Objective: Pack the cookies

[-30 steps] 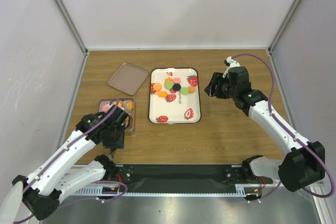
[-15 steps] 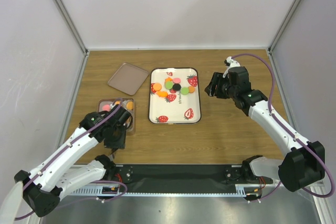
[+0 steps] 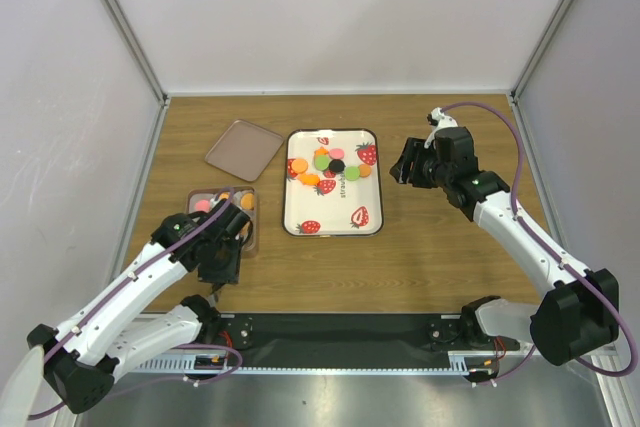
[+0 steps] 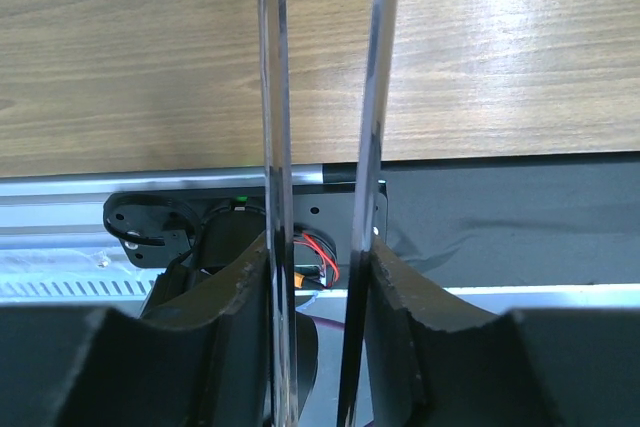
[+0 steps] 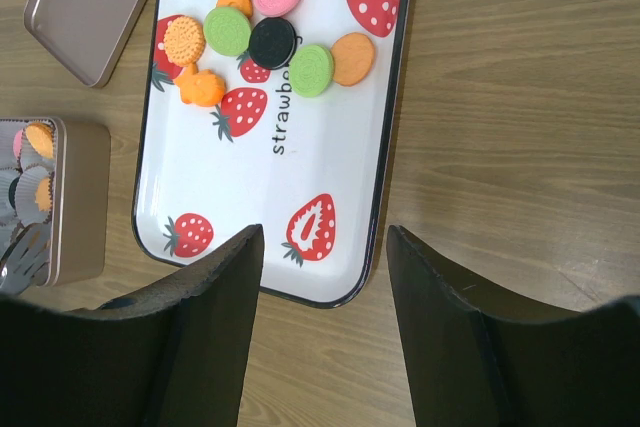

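Note:
The cookies, flat discs in orange, pink, green and black, lie clustered at the far end of the white strawberry tray. More cookies sit in paper cups inside the brown tin, left of the tray. My left gripper hovers at the tin's near end, shut on a pair of thin metal tongs whose two blades run up between its jaws. My right gripper hangs open and empty just right of the tray, its jaws above bare wood.
The tin's lid lies upside down at the back left of the tray. The black base rail runs along the near table edge. Bare wood lies right of the tray.
My left gripper has stayed in place with the tongs. The right arm and the cookies on the tray have not moved.

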`<move>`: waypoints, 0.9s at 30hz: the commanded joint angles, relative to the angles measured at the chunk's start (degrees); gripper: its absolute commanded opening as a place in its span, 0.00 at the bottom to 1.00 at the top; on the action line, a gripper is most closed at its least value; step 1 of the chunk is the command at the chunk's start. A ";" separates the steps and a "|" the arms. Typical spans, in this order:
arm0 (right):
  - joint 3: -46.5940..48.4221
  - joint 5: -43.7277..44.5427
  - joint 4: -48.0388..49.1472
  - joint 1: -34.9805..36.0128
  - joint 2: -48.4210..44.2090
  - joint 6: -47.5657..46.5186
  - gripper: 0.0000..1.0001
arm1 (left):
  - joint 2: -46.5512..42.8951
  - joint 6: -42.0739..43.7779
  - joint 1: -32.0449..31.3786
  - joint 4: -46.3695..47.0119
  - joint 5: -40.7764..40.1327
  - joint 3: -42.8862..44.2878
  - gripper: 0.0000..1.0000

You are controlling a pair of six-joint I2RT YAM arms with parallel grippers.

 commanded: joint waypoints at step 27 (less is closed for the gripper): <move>0.62 0.16 1.36 0.16 0.36 -0.75 0.58 | -0.10 1.33 -0.43 -6.16 0.29 2.31 0.47</move>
